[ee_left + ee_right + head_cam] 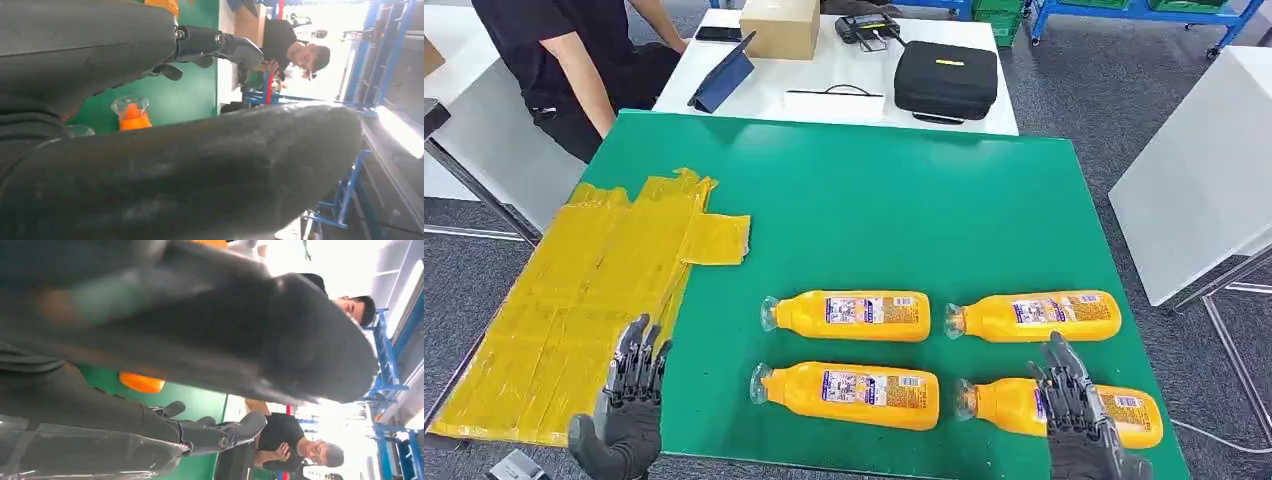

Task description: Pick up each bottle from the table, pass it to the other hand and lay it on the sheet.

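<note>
Plainly, nothing is lifted yet: four orange bottles lie on their sides on the green table point(874, 200), in two rows of two, all well apart from the yellow sheet point(574, 310) at the left. The right hand point(1079, 420) hovers over the near right bottle point(1124, 412), fingers point(1064, 365) spread and holding nothing. The left hand point(629, 405) hangs over the sheet's near edge, fingers apart, empty too. Each bottle looks full, so fairly heavy, with smooth stiff plastic that may slip or roll; I would grip across the labelled middle, not the clear cap end
</note>
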